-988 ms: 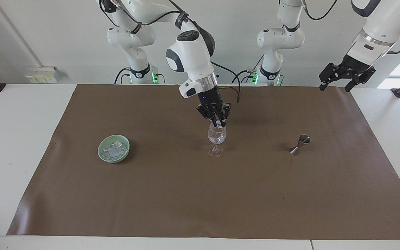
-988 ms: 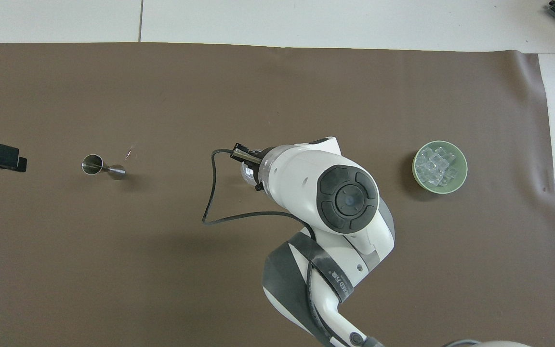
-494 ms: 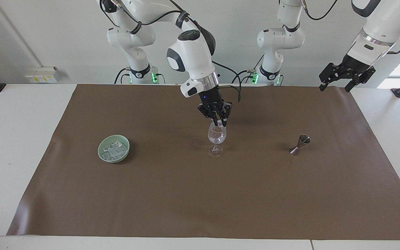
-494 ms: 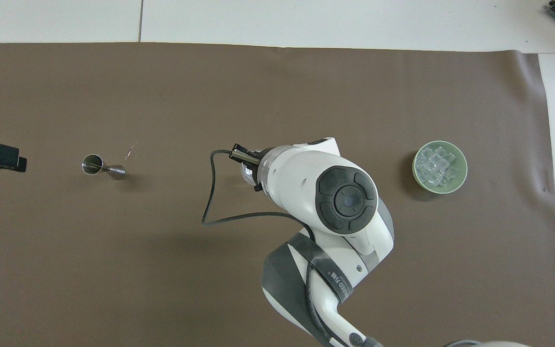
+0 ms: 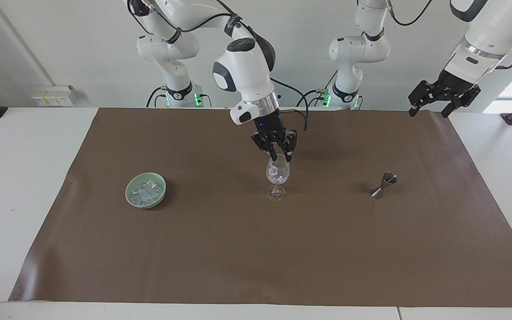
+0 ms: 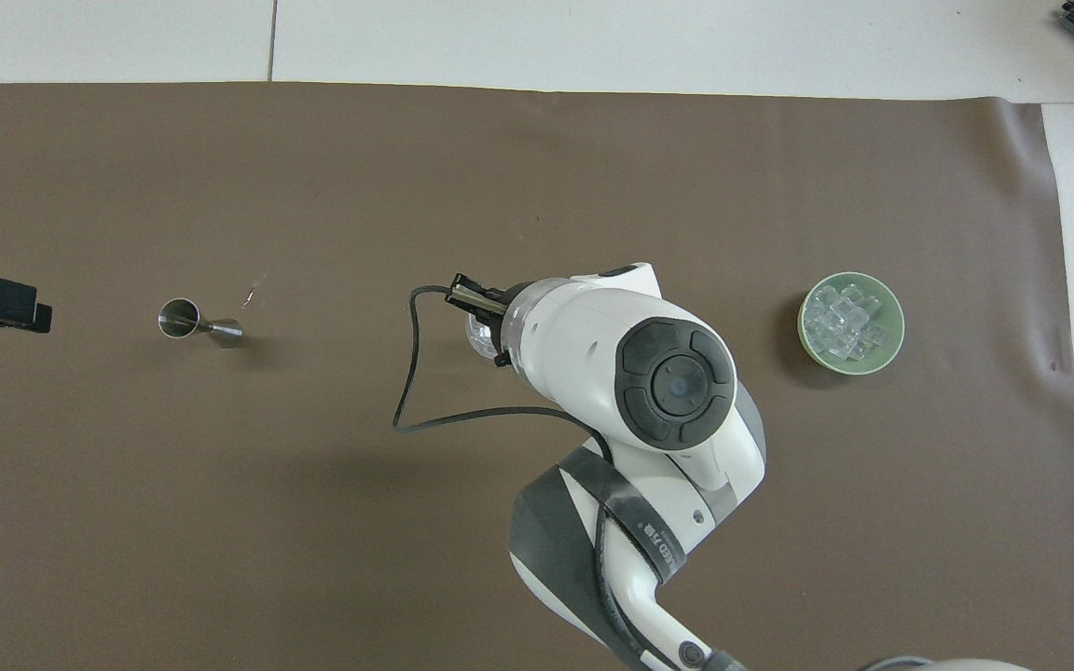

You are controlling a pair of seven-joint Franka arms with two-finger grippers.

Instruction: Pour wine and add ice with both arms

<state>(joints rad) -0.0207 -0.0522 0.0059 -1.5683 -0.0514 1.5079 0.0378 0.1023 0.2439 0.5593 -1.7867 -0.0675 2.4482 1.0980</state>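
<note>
A clear stemmed wine glass (image 5: 277, 177) stands mid-mat, with whitish glinting ice (image 5: 278, 176) in its bowl. My right gripper (image 5: 280, 157) hangs straight over the glass rim, open, its fingertips a little apart with nothing between them. From overhead the right wrist covers nearly all of the glass (image 6: 477, 336). More ice cubes (image 5: 147, 191) fill the pale green bowl (image 5: 131, 198) (image 6: 884, 359), which sits toward the right arm's end. My left gripper (image 5: 429, 111) waits open, raised over the mat's corner at the left arm's end. Wine is out of view.
A steel jigger (image 5: 384, 184) leans on the mat between the glass and the left arm's end, also seen from overhead (image 6: 199, 322). The brown mat (image 5: 256, 258) covers most of the white table (image 5: 20, 178).
The right gripper's fingers have parted above the glass. A whitish ice piece now shows in the glass bowl. The left arm has not moved.
</note>
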